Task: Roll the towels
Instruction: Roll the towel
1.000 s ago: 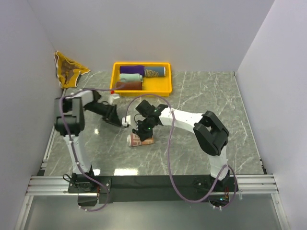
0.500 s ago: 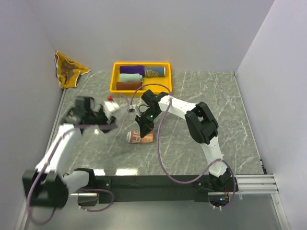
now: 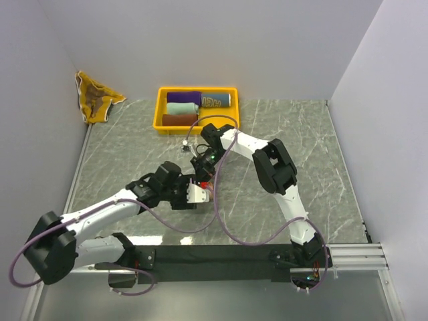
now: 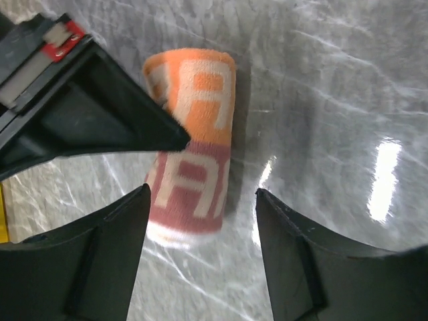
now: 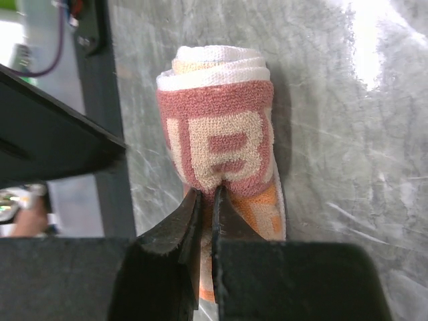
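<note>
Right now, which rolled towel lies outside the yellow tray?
The orange-and-pink lettered roll on the table; the purple, mint, maroon and blue-grey rolls lie inside the tray.

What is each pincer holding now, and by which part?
The right pincer pinches the rolled orange-and-pink towel by its outer layer, about mid-length. The left pincer is open over the pink end, holding nothing.
</note>
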You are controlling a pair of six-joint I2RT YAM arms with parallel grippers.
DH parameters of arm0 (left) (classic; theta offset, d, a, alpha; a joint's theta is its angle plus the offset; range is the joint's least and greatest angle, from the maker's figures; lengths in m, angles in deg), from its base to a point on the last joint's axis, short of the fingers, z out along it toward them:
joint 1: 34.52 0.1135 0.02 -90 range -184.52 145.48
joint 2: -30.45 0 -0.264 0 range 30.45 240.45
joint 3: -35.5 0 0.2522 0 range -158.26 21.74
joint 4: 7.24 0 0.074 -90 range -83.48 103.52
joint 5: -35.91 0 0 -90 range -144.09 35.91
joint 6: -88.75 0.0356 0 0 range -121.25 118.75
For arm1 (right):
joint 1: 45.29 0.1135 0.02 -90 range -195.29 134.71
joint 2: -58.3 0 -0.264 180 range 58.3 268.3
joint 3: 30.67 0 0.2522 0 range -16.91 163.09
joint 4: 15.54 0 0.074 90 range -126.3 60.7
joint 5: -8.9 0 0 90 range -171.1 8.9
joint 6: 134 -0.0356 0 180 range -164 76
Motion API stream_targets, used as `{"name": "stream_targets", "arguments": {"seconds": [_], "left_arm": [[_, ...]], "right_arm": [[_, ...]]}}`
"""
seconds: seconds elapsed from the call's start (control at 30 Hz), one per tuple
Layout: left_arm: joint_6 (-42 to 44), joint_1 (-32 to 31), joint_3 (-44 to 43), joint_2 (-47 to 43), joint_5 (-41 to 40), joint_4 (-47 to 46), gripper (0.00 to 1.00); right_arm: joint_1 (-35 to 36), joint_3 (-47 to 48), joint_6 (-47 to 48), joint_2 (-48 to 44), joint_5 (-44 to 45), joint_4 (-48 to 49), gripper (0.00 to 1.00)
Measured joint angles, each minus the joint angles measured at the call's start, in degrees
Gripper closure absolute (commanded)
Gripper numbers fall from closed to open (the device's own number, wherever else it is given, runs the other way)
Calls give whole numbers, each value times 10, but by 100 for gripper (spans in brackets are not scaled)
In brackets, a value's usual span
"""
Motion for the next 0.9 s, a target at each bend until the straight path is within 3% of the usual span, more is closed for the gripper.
{"name": "stream_targets", "arguments": {"seconds": [0.23,0.33,0.4,0.47,0.63,0.9], "left_arm": [[22,-15,18,83,-53,-87,33],[27,-16,18,128,-70,-120,42],[27,-16,17,146,-77,-139,55],[27,-16,12,155,-76,-138,66],[24,-3,-13,169,-43,-112,82],[24,65,-95,226,58,-17,89]], "right_arm": [[-13,20,-8,25,-37,-20,97],[-14,24,-7,29,-38,-23,95],[-16,24,-7,29,-38,-20,92],[-18,16,-10,26,-38,-14,85],[-33,-40,-33,-17,-26,31,56],[-139,-185,-105,-180,63,141,54]]}}
